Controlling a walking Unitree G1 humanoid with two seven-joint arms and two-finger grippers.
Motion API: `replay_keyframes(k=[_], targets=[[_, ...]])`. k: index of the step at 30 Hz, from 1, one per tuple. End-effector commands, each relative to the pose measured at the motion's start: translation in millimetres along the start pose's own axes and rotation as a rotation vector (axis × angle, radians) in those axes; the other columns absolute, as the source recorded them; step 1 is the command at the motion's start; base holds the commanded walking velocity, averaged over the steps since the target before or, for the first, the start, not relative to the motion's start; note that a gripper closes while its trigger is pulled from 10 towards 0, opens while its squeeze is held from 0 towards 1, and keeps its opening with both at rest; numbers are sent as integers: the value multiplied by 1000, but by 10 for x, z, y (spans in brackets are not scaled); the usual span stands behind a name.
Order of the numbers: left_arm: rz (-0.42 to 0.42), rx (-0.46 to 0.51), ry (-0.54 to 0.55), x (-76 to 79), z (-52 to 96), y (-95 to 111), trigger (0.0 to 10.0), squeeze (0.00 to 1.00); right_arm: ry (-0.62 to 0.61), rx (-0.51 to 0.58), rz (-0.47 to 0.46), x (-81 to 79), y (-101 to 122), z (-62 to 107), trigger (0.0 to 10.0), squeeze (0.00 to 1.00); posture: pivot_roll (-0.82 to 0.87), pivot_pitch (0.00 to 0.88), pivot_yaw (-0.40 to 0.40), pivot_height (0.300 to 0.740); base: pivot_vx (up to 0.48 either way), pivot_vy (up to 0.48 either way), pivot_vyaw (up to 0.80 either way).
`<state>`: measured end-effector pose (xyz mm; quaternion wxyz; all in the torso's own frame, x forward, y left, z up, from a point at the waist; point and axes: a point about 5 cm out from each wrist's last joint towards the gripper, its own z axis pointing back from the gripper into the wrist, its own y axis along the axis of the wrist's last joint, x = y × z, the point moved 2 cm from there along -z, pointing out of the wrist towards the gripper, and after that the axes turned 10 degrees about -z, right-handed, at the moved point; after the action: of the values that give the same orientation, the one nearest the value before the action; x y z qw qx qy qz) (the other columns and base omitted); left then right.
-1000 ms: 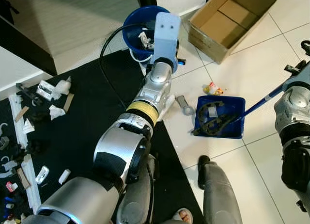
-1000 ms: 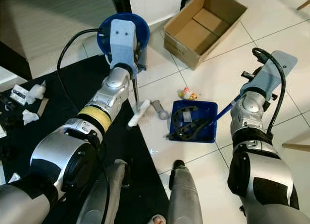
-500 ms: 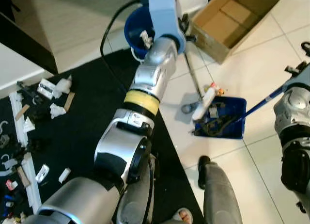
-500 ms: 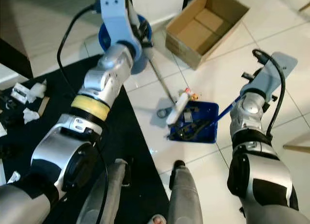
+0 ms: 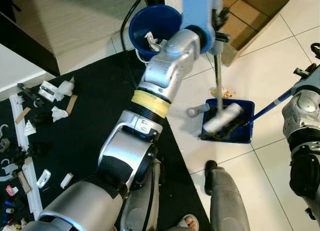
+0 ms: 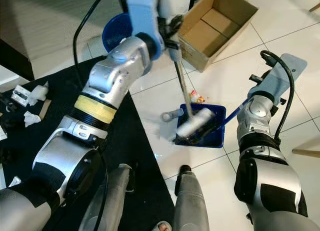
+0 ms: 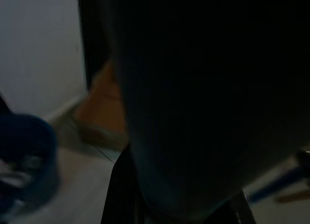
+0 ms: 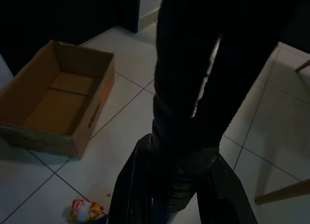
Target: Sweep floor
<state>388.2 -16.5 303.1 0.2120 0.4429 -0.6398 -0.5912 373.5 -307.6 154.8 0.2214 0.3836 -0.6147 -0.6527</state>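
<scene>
A long-handled brush [image 6: 182, 81] hangs from my left gripper [image 6: 170, 33], which is shut on its handle high up near the box. Its white head [image 6: 195, 123] lies blurred over the blue dustpan [image 6: 214, 137], which holds black scraps. My right gripper [image 6: 255, 81] is shut on the dustpan's blue handle [image 6: 231, 114], at the right. A grey wrench-like piece [image 6: 170, 115] lies on the tile just left of the pan. A small colourful wrapper [image 6: 197, 97] lies behind the pan.
A blue bucket [image 5: 152, 26] and an open cardboard box [image 5: 250, 16] stand at the back. A black mat [image 5: 90, 131] on the left carries several white and dark scraps [image 5: 55, 98]. My own legs [image 5: 225, 201] show below.
My left arm has swung the brush to the right, from the mat's edge across the tile to the dustpan. The grey piece has turned towards the pan. The right arm has stayed still.
</scene>
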Motion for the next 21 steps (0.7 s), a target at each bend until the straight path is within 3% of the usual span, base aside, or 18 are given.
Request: replay_keyframes(k=[1, 2, 5, 9, 14, 21], targets=[[-46, 29, 31, -86, 40, -10, 10000, 0, -57, -188, 113, 256, -518, 200, 10000, 0, 132, 412, 114, 740, 0, 0, 0], [-47, 30, 51, -170, 80, -83, 10000, 0, -57, -188, 114, 260, -524, 204, 10000, 0, 131, 412, 112, 740, 0, 0, 0], [-47, 43, 66, -221, 114, -172, 10000, 0, -56, -189, 116, 267, -526, 204, 10000, 0, 127, 414, 108, 740, 0, 0, 0], [-100, 46, 38, -192, 174, -372, 10000, 0, -54, -188, 119, 272, -530, 207, 10000, 0, 122, 416, 109, 740, 0, 0, 0], [-202, -24, -90, 25, 310, -808, 10000, 0, -54, -186, 123, 278, -543, 219, 10000, 0, 108, 424, 109, 740, 0, 0, 0], [-285, -68, -85, 180, 406, -1114, 10000, 0, -57, -189, 132, 301, -579, 246, 10000, 0, 108, 430, 109, 740, 0, 0, 0]])
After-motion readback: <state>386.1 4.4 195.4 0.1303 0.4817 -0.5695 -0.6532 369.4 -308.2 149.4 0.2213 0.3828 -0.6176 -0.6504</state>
